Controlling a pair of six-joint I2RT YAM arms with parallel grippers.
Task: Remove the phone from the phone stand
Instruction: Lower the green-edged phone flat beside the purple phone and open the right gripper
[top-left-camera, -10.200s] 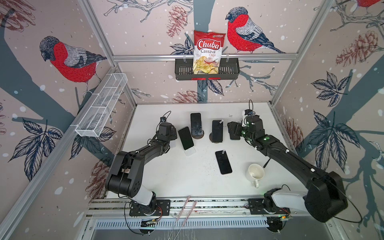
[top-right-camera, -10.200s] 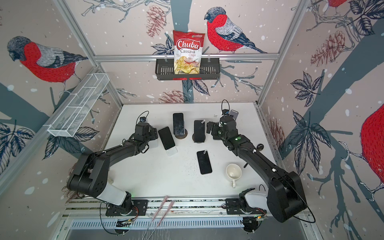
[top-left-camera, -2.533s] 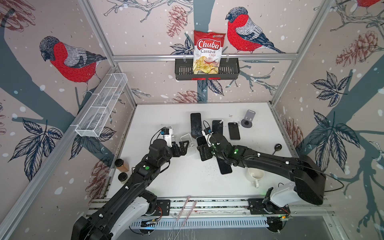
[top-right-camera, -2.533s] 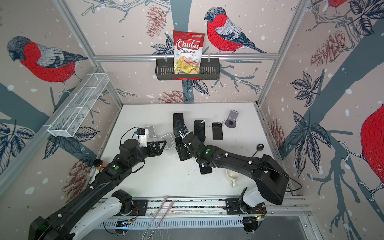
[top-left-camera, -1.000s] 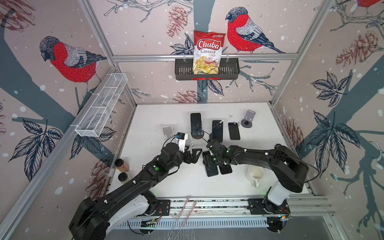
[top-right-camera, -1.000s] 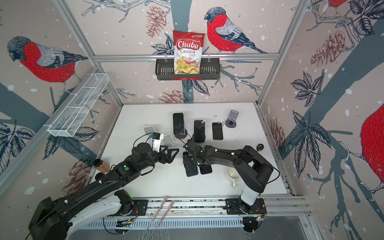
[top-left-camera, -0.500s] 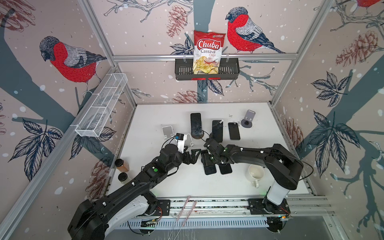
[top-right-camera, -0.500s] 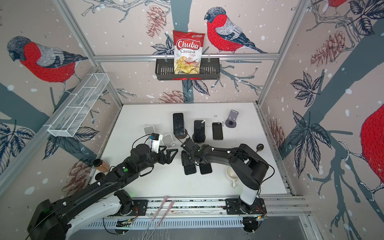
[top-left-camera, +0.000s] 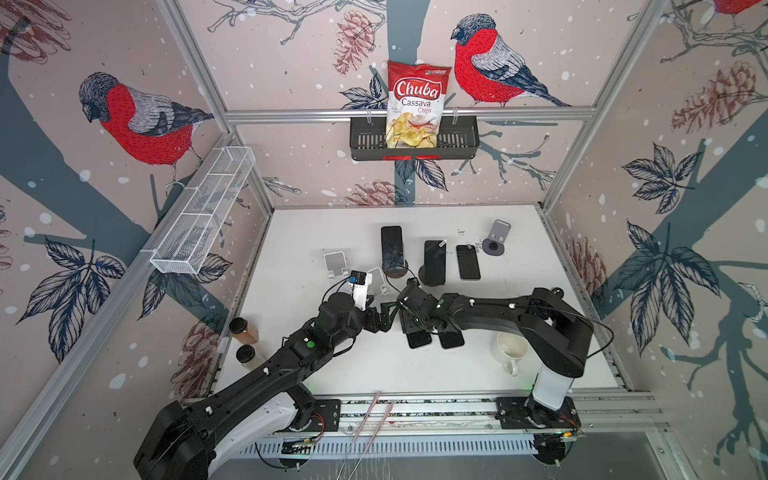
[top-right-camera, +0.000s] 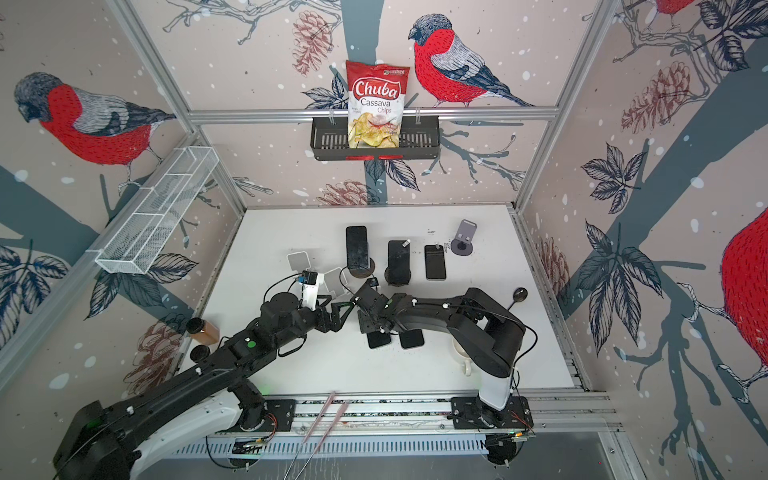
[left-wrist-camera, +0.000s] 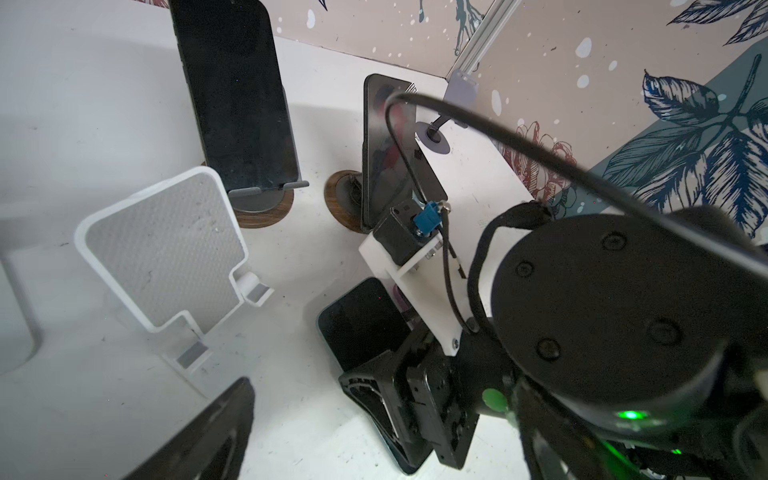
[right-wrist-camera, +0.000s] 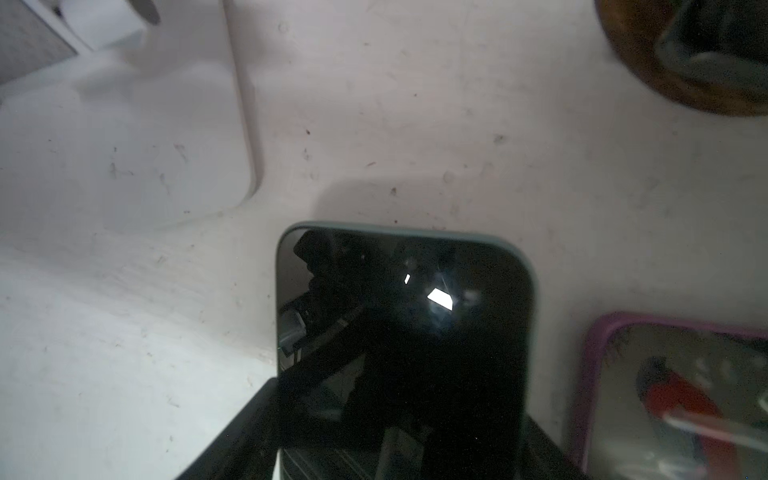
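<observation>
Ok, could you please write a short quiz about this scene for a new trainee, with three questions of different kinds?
1. True or false: the black left gripper holds a phone.
2. How many dark phones lean on round wooden-based stands? A: one. B: two. C: four.
3. Fill in: the black right gripper grips a dark green-edged phone, low over the white table, beside a flat phone in a ___ case.

Key: 1 false, its jaws are open and empty; 2 B; 3 purple.
</observation>
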